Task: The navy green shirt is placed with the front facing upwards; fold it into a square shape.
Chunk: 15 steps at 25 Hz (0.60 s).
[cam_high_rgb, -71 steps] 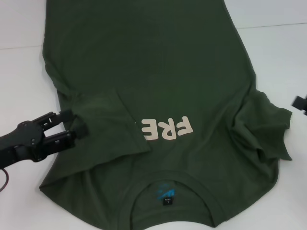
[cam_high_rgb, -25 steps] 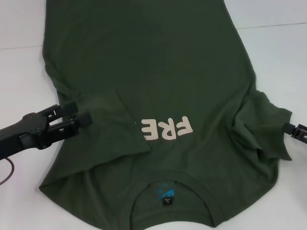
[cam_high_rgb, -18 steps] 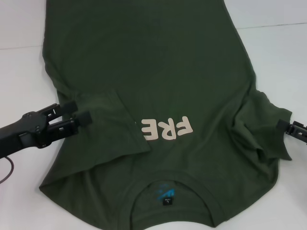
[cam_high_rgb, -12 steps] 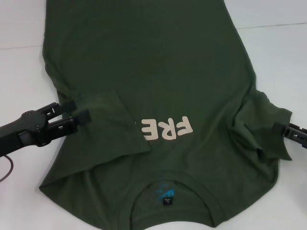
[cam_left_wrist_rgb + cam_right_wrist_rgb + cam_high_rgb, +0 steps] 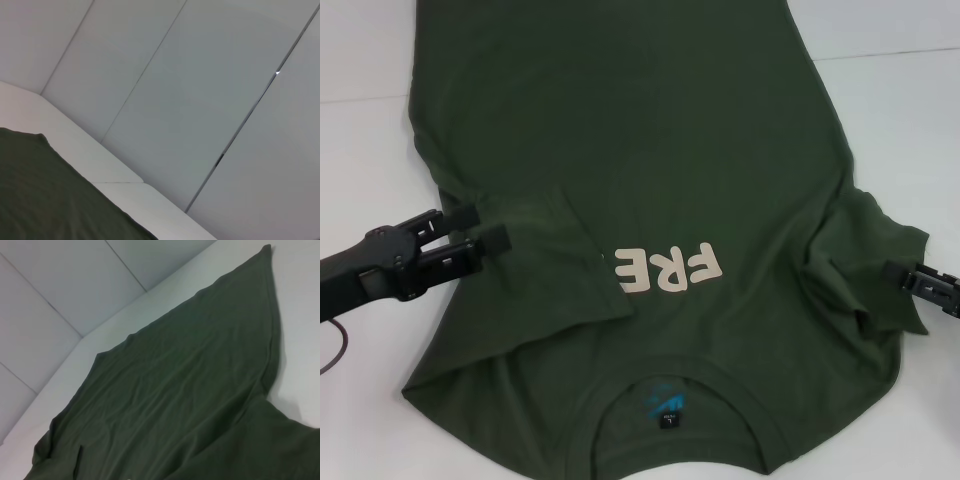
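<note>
At the left, the left gripper (image 5: 482,229) is held well above the table (image 5: 365,160), its two fingers spread apart with nothing between them, the tips at the edge of the folded-in left sleeve (image 5: 555,255). The placing reads as a hold well above the cloth: the sleeve is already laid inward over the chest, so no grip is needed there.

In the middle, the shirt (image 5: 630,120) is spread front-up on the table, collar (image 5: 670,405) nearest the robot and hem away. The print (image 5: 665,268) is partly covered by the folded sleeve, so only "FRE" is shown. In the left wrist view only a dark edge of the shirt (image 5: 45,195) and the wall panels (image 5: 190,90) are seen.

At the right, the right sleeve (image 5: 865,265) is not yet folded; it is left bunched and creased, jutting past the body. The right gripper (image 5: 920,282) is brought to its outer edge, most likely so this sleeve can be taken and laid inward to match the other. Whether its fingers are spread or pinching cloth cannot be told. In the right wrist view the body of the shirt (image 5: 190,375) is seen stretching away across the table.
</note>
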{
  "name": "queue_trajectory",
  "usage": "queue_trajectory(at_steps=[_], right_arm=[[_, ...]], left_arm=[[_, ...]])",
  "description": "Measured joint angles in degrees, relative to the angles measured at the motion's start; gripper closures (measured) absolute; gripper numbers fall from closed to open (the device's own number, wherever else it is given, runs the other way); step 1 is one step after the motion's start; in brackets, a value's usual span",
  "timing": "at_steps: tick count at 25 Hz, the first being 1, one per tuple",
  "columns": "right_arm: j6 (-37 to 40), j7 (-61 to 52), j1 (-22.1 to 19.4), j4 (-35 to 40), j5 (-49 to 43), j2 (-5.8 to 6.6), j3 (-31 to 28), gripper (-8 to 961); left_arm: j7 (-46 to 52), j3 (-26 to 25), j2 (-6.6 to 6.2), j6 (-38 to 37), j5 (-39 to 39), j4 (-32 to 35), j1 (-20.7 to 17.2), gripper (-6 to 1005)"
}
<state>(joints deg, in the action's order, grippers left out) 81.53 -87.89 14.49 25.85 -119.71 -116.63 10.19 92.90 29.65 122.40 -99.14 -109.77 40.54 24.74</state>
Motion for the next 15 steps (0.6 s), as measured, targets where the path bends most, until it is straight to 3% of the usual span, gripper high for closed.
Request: queue_trajectory(at_steps=[15], right_arm=[[-0.03, 0.0, 0.64, -0.1, 0.0, -0.38, 1.56, 42]], left_arm=[[0.0, -0.04, 0.03, 0.55, 0.0, 0.06, 0.1, 113]])
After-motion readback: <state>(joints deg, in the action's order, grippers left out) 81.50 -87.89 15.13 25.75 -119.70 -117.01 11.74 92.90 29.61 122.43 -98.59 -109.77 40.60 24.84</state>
